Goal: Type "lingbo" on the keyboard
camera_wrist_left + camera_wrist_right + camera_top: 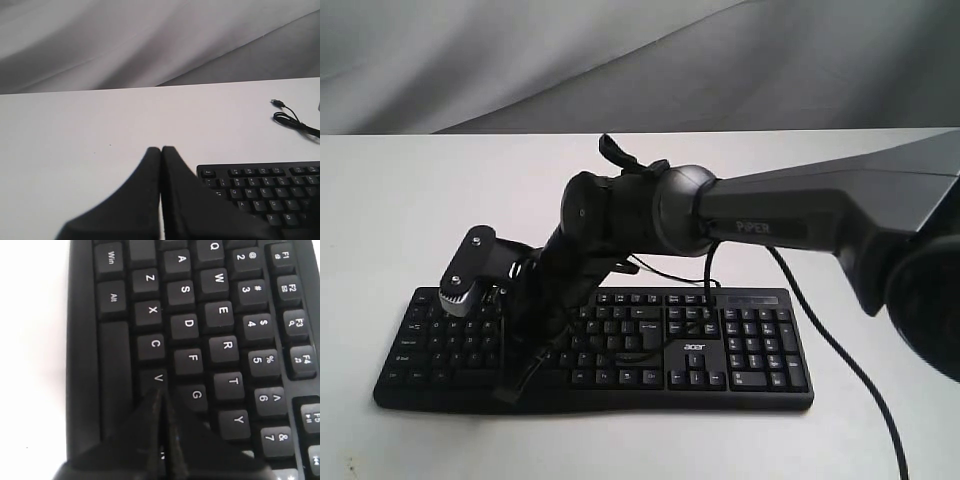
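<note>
The black keyboard with its white acer logo lies on the white table. My right gripper reaches across from the right and comes down on the letter keys near the keyboard's front edge. In the right wrist view this gripper is shut, its tips at the edge of the V key; the key after V is hidden under the fingers. My left gripper is shut on nothing and sits over bare table beside the keyboard's Esc corner. I cannot find it in the exterior view.
The keyboard's thin USB cable with its plug lies loose on the table behind the keyboard. A black cable hangs from the right arm past the number pad. Grey cloth backs the table's far edge.
</note>
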You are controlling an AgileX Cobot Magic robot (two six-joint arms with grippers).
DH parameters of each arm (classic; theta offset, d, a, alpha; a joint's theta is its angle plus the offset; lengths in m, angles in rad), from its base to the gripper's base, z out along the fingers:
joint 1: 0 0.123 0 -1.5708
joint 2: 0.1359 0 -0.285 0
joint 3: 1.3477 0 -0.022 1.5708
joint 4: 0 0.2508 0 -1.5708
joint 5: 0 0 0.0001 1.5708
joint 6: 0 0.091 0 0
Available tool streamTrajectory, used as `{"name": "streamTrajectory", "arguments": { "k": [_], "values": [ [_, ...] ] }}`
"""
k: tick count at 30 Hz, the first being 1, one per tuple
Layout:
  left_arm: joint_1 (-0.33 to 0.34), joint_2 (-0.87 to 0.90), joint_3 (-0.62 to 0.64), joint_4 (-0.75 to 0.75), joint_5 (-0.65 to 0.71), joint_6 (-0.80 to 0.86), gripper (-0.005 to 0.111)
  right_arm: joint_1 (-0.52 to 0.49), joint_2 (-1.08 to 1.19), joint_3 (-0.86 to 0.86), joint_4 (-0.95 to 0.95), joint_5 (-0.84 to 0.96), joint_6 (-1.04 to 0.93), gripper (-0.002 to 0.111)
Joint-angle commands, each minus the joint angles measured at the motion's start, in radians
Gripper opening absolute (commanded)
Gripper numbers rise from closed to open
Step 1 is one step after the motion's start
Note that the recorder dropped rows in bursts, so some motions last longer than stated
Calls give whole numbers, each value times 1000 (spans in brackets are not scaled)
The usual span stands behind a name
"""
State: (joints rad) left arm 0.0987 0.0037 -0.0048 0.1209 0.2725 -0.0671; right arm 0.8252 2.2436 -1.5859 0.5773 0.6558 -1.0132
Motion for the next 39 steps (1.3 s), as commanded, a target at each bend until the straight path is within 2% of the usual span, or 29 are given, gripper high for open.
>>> {"name": "streamTrajectory", "arguments": {
  "k": [1,6,12,16,39],
  "values": [
    [1,-4,5,-4,-7,-2,1,3,-60,8,-30,3,-1,0],
    [1,-4,5,-4,-7,-2,1,-19,-96,8,-138,30,77,0],
    [1,-4,5,-4,-7,-2,1,-80,-98,14,-149,82,105,0],
    [1,-4,5,-4,-7,-2,1,-103,-98,49,-147,51,104,0],
    [1,-4,5,-4,-7,-2,1,-116,-86,86,-124,4,64,0]
  ]
}}
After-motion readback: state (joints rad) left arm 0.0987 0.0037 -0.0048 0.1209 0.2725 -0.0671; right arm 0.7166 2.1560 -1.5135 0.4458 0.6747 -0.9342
